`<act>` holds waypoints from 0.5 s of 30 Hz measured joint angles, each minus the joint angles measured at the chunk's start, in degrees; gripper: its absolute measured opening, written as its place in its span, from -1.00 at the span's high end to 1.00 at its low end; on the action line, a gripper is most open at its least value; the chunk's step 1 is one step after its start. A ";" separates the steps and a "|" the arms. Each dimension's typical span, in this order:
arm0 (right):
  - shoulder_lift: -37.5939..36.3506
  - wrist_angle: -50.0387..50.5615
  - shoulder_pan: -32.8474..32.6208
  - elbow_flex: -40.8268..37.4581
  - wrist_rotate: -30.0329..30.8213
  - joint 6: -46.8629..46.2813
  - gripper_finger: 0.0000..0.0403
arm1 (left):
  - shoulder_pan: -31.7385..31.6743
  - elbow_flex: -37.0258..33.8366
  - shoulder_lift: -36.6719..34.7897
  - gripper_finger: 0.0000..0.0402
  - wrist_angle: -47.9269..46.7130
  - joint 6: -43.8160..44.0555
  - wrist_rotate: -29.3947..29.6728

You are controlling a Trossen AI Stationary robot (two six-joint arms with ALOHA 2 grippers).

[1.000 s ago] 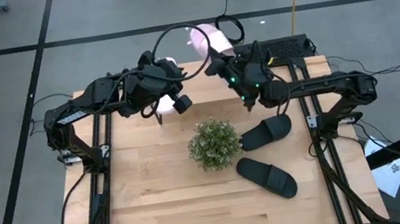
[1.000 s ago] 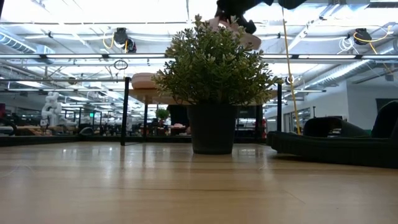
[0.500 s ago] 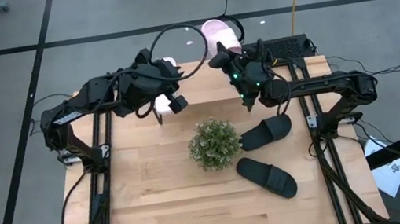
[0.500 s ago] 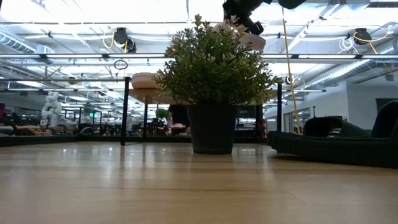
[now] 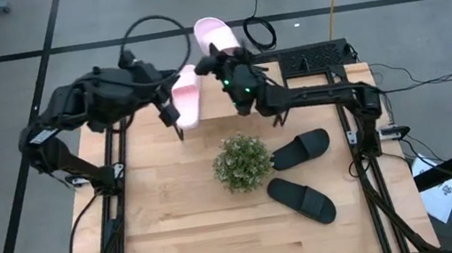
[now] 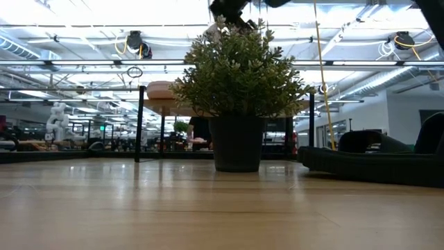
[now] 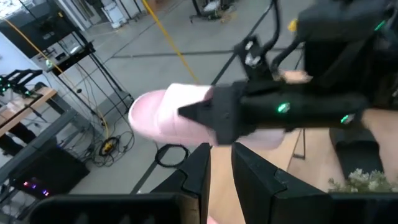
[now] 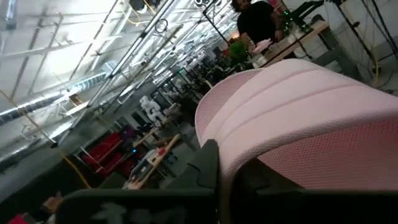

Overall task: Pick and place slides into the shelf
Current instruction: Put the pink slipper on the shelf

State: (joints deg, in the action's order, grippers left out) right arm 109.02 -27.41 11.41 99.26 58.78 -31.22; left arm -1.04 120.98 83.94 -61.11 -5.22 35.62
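Note:
One pale pink slide is in the air over the table's far edge; another rests on the shelf. My left gripper [image 5: 172, 109] is part open and empty, beside the pink slide [image 5: 188, 96] on the shelf. My right gripper [image 5: 221, 64] reaches in from the right and is shut on the other pink slide [image 5: 217, 34], which also fills the right wrist view [image 8: 298, 124]. Two black slides [image 5: 301, 147] [image 5: 301, 199] lie flat on the table at the right. The shelf [image 6: 161, 89] shows in the low view behind the plant, standing on thin black legs. My left gripper holds nothing between the two fingers [image 7: 200, 171]; a pink strip shows in the gap [image 7: 221, 199]. The slide's long edge [image 5: 182, 106] lies beside the fingers. The slide rests on the shelf, lengthwise toward the far edge. My right gripper holds its pink slide at the wide ribbed strap [image 8: 249, 155], close beside one dark finger [image 8: 210, 171]. The exact place of contact is hidden by the gripper itself. The slide sticks out past the fingers beyond the table's far edge, lifted clear.
A round bushy green plant in a dark pot [image 5: 241, 162] stands mid-table, just near of both grippers. The near half of the wooden tabletop [image 5: 189, 240] is bare but for a black slide at the right. A black cable loop [image 5: 149, 30] arches over the left arm.
My right gripper has swung toward the table's left along the far edge, carrying its pink slide, which has turned about. My left gripper has drawn back toward the table's left and risen a little, the pink slide staying behind on the shelf.

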 joint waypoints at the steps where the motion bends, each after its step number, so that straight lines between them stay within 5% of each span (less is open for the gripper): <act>1: 0.74 2.01 0.15 1.68 0.66 -0.59 0.98 | 0.10 0.00 -0.58 0.64 -0.21 0.03 -0.04; 15: 5.37 18.13 2.70 6.56 1.43 -21.08 0.99 | 0.11 -0.01 -4.79 0.64 -3.80 1.36 -0.71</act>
State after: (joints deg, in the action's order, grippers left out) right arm 114.39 -9.28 14.11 105.82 60.21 -52.31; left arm -0.93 120.97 79.15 -64.91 -3.86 34.91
